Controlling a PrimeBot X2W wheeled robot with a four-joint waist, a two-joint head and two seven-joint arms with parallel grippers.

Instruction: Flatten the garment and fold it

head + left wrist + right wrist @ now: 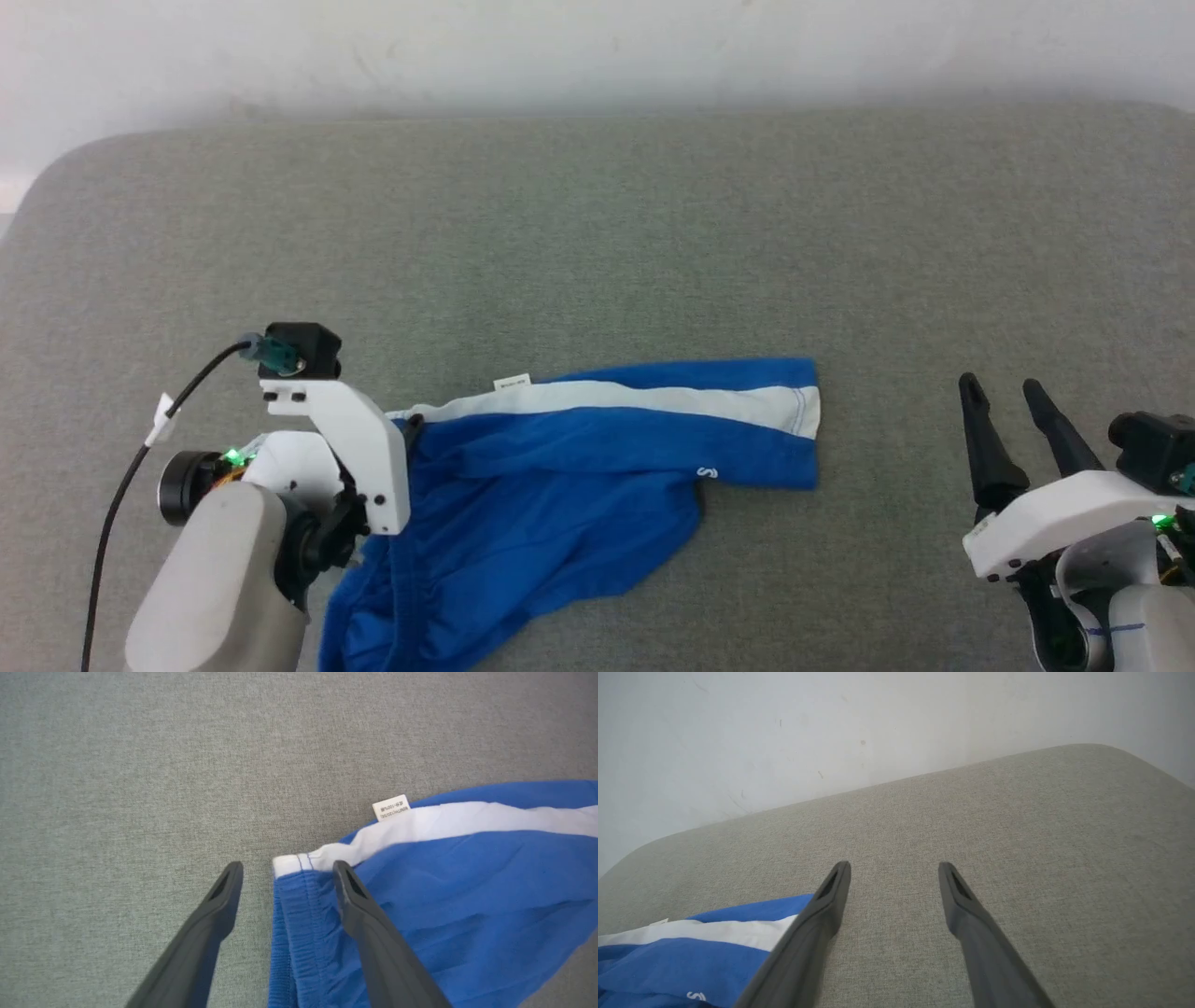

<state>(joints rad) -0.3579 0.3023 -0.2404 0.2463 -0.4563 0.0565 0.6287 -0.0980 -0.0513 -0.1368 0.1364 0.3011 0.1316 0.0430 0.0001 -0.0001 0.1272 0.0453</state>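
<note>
- The left fingers [373, 933] stood spread, straddling the waistband corner of the blue shorts [467, 896].
- The right fingers [971, 924] were spread too, over the grey fabric tabletop [1064, 858].
- A scuffed white wall [784, 742] ran behind.

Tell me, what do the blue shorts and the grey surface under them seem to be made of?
The blue shorts look like thin, light synthetic sports fabric: faint sheen, soft shallow creases, and a puckered waistband that suggests elastic inside. The grey surface looks like matte woven upholstery cloth, judging by its fine flecked weave; what lies beneath it cannot be told.
</note>
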